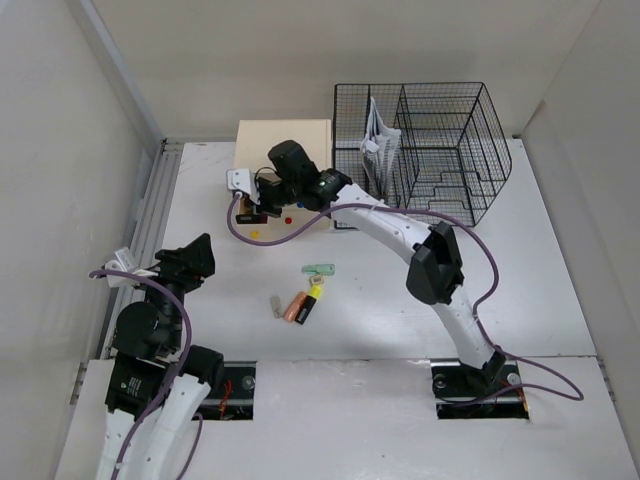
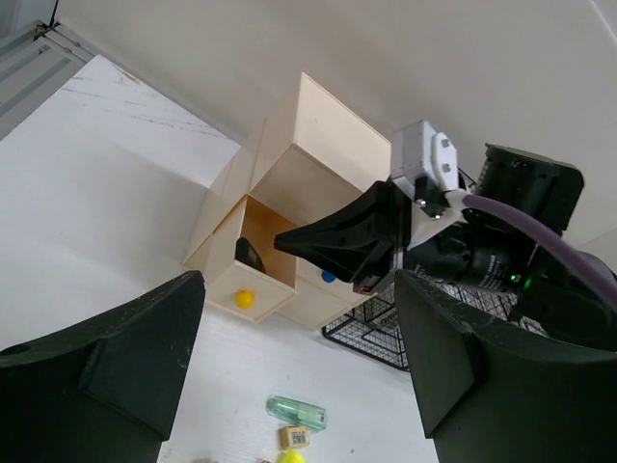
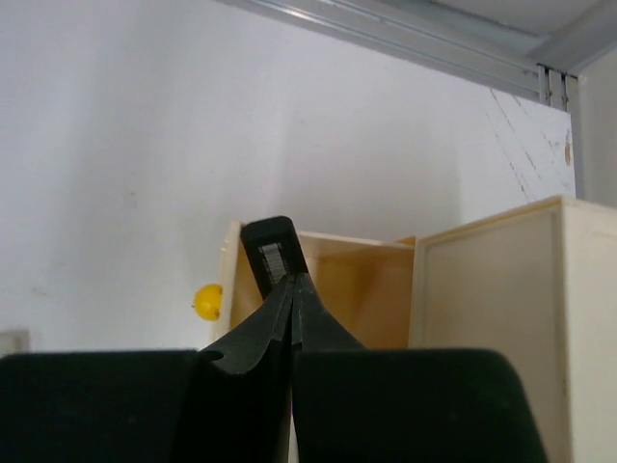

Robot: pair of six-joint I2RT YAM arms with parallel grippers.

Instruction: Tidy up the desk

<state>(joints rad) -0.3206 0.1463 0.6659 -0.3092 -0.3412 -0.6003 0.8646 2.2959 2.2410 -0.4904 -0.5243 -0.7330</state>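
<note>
The white desk [image 1: 380, 320] holds a beige wooden drawer box [image 1: 285, 135] at the back. Its drawer with a yellow knob [image 2: 245, 299] is pulled open, and a small black item [image 2: 249, 256] leans inside it. My right gripper [image 1: 262, 205] is over that drawer with its jaws together. In the right wrist view its tips [image 3: 292, 278] meet right at the black item [image 3: 270, 246]; I cannot tell whether they touch it. My left gripper [image 1: 190, 262] is open and empty at the desk's left side, and its fingers [image 2: 96, 367] are wide apart.
A black wire-mesh organizer [image 1: 440, 150] with papers stands at the back right. Loose small items lie mid-desk: a clear green one [image 1: 318, 269], a yellow-tipped one [image 1: 316, 289], an orange one [image 1: 294, 308] and a grey one [image 1: 276, 305]. A ridged rail [image 1: 150, 230] runs along the left.
</note>
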